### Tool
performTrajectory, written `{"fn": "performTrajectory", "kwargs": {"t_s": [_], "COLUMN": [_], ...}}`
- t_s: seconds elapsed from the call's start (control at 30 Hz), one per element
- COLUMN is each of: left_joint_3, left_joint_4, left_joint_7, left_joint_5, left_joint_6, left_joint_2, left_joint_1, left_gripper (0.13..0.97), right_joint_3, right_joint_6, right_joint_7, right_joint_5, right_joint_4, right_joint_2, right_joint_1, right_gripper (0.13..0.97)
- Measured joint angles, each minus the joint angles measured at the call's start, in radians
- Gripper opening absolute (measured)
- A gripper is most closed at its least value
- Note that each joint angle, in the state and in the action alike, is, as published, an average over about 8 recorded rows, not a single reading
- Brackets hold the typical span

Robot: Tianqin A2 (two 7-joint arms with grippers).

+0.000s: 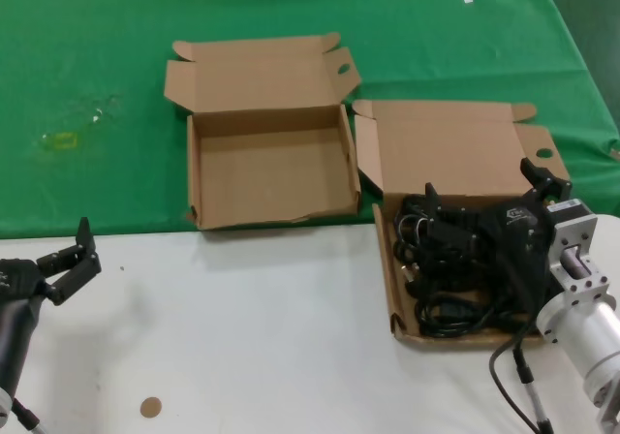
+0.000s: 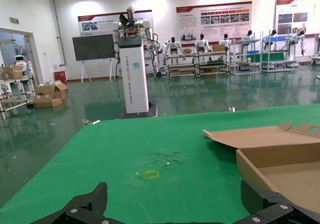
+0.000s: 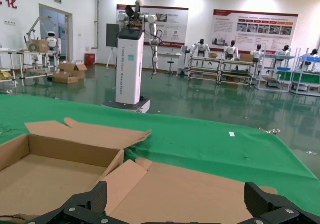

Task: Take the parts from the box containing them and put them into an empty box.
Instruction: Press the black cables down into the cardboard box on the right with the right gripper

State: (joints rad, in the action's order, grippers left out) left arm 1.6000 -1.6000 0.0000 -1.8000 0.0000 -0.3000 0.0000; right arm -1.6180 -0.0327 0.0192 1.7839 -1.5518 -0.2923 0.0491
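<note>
right gripper (image 1: 484,204), fingers spread, hovers over black cords (image 1: 450,279) piled in the right box (image 1: 395,303); left gripper (image 1: 73,258) waits open, well left of the empty box (image 1: 194,177).

The empty box (image 1: 266,177) was set left of the box containing them (image 1: 455,163), slightly farther back. The parts (image 1: 450,279) were piled inside the right-hand box.

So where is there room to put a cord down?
The left box shows only bare cardboard floor inside, so that is free. The white table between the left gripper and the right box is bare too. The right box is crowded: cords fill it and the open right gripper sits over them.
</note>
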Motion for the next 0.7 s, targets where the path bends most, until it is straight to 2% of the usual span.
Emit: {"fn": "performTrajectory", "kwargs": {"t_s": [0.27, 0.57, 0.7], "left_joint_3": [0.0, 0.0, 0.0], "left_joint_4": [0.0, 0.0, 0.0], "left_joint_7": [0.0, 0.0, 0.0], "left_joint_5": [0.0, 0.0, 0.0], "left_joint_6": [0.0, 0.0, 0.0], "left_joint_2": [0.0, 0.0, 0.0], "left_joint_1": [0.0, 0.0, 0.0], "left_gripper": [0.918, 0.799, 0.704], "right_joint_3": [0.0, -0.034, -0.086], "right_joint_6": [0.0, 0.026, 0.061], "right_joint_7": [0.0, -0.01, -0.018], "right_joint_5": [0.0, 0.017, 0.051], "right_joint_4": [0.0, -0.002, -0.007], "right_joint_2": [0.0, -0.024, -0.066], "right_joint_1": [0.0, 0.002, 0.01], "right_gripper": [0.966, 0.966, 0.966]}}
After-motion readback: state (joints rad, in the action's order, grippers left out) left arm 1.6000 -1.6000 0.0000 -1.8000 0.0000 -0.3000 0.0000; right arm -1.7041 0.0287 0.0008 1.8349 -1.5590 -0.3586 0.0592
